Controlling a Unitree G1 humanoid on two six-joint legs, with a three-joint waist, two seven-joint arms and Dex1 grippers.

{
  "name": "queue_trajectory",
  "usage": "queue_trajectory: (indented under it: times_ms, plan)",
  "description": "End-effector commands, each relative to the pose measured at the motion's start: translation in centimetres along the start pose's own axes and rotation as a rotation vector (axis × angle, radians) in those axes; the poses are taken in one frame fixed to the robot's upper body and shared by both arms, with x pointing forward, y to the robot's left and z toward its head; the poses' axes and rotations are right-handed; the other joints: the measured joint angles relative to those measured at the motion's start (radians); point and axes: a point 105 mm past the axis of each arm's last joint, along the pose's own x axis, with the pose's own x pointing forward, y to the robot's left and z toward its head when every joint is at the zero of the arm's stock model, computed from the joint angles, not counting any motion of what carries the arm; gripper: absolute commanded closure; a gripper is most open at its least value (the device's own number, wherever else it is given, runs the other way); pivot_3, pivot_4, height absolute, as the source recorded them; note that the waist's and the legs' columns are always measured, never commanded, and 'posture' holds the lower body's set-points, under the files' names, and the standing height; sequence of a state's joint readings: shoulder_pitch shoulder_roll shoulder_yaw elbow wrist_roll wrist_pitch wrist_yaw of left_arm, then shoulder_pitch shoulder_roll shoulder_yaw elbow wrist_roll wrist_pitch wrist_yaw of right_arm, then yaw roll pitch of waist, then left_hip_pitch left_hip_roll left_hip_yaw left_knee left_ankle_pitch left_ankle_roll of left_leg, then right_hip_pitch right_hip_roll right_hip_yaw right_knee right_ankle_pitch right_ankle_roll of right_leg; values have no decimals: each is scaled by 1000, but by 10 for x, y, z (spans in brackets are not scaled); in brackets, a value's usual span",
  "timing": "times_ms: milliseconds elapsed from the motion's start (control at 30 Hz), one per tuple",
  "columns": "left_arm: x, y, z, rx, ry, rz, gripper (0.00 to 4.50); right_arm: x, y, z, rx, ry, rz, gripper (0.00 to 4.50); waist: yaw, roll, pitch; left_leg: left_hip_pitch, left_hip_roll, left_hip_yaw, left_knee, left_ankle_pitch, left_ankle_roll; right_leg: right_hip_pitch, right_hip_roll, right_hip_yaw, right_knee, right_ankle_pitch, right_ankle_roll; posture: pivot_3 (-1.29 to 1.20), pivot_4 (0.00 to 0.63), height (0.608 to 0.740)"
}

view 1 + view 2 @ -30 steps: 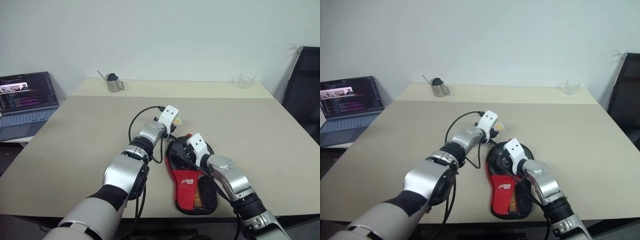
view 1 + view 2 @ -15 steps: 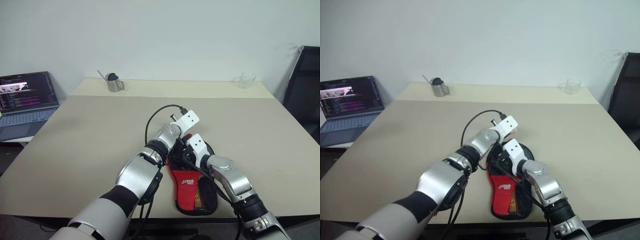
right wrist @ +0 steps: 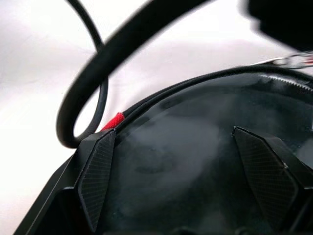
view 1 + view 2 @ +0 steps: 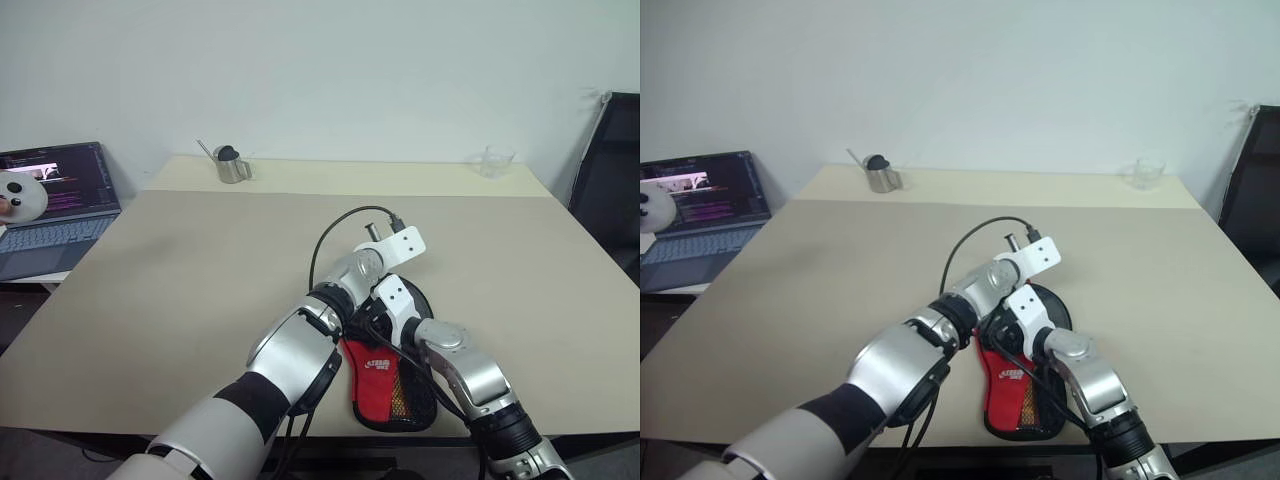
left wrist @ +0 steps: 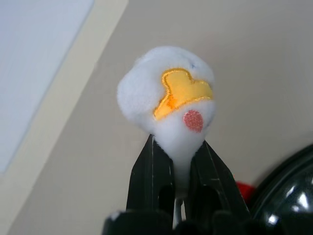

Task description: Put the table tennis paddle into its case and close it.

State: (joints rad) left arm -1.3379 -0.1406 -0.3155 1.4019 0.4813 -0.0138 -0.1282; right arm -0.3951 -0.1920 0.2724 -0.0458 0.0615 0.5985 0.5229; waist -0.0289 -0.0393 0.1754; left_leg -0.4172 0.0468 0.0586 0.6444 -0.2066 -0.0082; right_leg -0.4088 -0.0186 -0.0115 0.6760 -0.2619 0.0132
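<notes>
The case point(image 4: 375, 365) lies near the table's front edge, with its red logo panel and mesh pocket nearest me and its round black end point(image 3: 186, 132) farther off. My left gripper point(image 5: 173, 147) is shut on a small white fluffy ball point(image 5: 166, 98) with a yellow patch and a pink dot. It holds the ball above the table by the case's round end. My right gripper point(image 3: 181, 171) is open, its fingers point(image 3: 98, 176) spread wide over the black round end, whose zip edge shows. The table tennis paddle is hidden.
A laptop point(image 4: 55, 200) sits off the table's left side, with a white round object point(image 4: 20, 195) in front of it. A metal cup point(image 4: 231, 165) and a clear glass point(image 4: 492, 160) stand at the far edge. A black chair point(image 4: 610, 190) stands at the right. A black cable point(image 4: 340, 225) loops over my left wrist.
My left arm has swung right with the fluffy ball, its wrist rolling, and now crosses above my right hand. The right arm has kept still. The white round object appeared by the laptop.
</notes>
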Motion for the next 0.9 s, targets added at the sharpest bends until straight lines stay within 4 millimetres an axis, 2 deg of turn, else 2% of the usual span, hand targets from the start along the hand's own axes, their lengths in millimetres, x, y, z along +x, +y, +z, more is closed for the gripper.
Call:
queue_trajectory:
  times_ms: [33,267,467,733,833,900]
  plan:
    - [-1,1,54,93,-172,32,4489,1,14,-33,67,122,36,313,0,0,0,0,0,0,0,0,0,0,0,0,0,0,0,0,150,740]
    - [-1,-33,70,161,-236,-53,4489,2,16,-31,85,121,29,313,1,0,0,0,0,0,-1,0,0,0,0,-1,-2,0,0,0,150,740]
    - [1,-32,54,47,-139,-99,4489,3,14,-30,90,117,26,313,0,0,0,0,0,0,-1,0,0,0,0,-1,-2,0,0,0,150,740]
    - [1,-22,32,34,-79,-107,1737,8,11,-25,65,103,42,313,-1,0,0,0,0,0,0,0,0,0,0,-1,-1,0,0,0,150,740]
    - [1,-21,22,14,-49,-128,723,7,3,-19,25,90,33,313,-2,0,0,0,0,0,0,0,0,0,0,-1,-1,0,0,0,150,740]
    - [0,-13,18,6,-37,-112,98,4,-7,-10,27,68,20,313,-3,0,0,0,0,0,0,0,0,0,0,-1,-1,0,0,0,150,740]
